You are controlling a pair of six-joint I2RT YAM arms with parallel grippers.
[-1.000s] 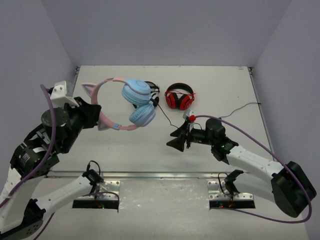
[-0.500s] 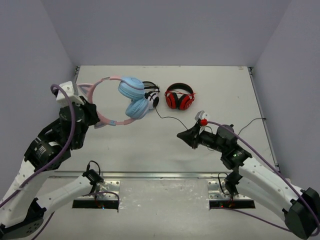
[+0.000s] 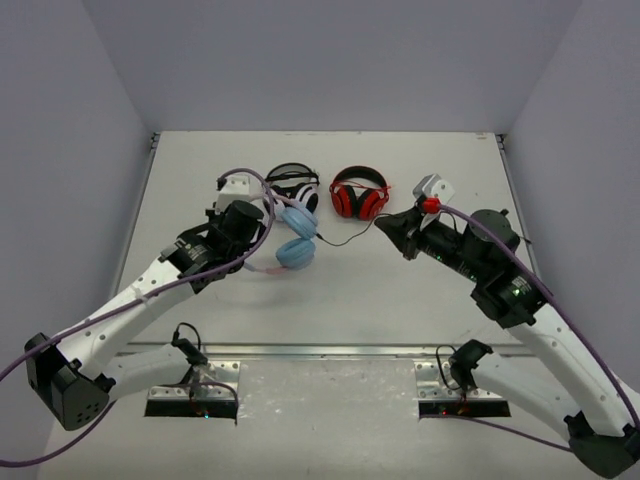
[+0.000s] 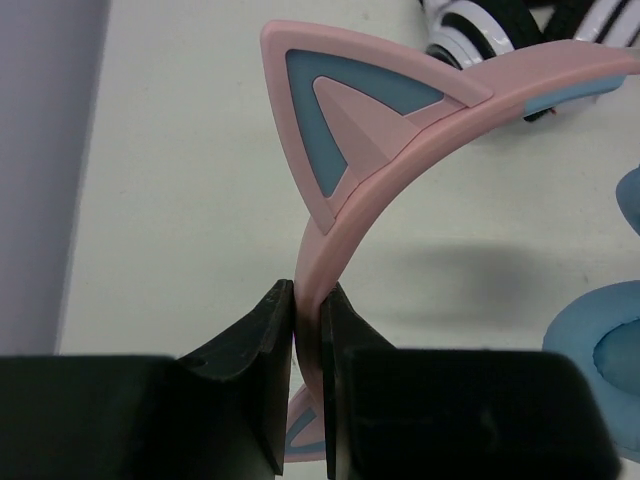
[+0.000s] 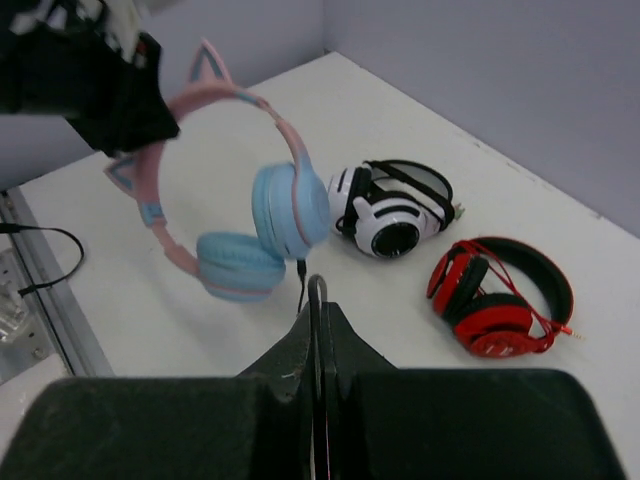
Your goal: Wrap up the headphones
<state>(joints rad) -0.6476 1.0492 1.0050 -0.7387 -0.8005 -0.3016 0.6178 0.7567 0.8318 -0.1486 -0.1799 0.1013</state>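
Observation:
The headphones (image 3: 296, 252), with a pink cat-eared headband (image 4: 400, 170) and light blue ear cups (image 5: 290, 210), hang above the table left of centre. My left gripper (image 4: 308, 295) is shut on the headband just below one cat ear; in the top view that gripper (image 3: 265, 228) is mostly hidden by its wrist. A thin black cable (image 3: 350, 240) runs from the upper ear cup to my right gripper (image 3: 385, 225). In the right wrist view this gripper (image 5: 317, 300) is shut on the cable (image 5: 316, 285), which loops out past the fingertips.
White-and-black headphones (image 3: 292, 180) lie on the table just behind the held pair. Red-and-black headphones (image 3: 358, 195) lie to their right, close to my right gripper. A metal rail (image 3: 320, 350) runs along the near edge. Walls enclose the left, back and right sides.
My left arm swung the headphones right, toward the centre. My right gripper shut on the cable, then moved up and back toward the red pair.

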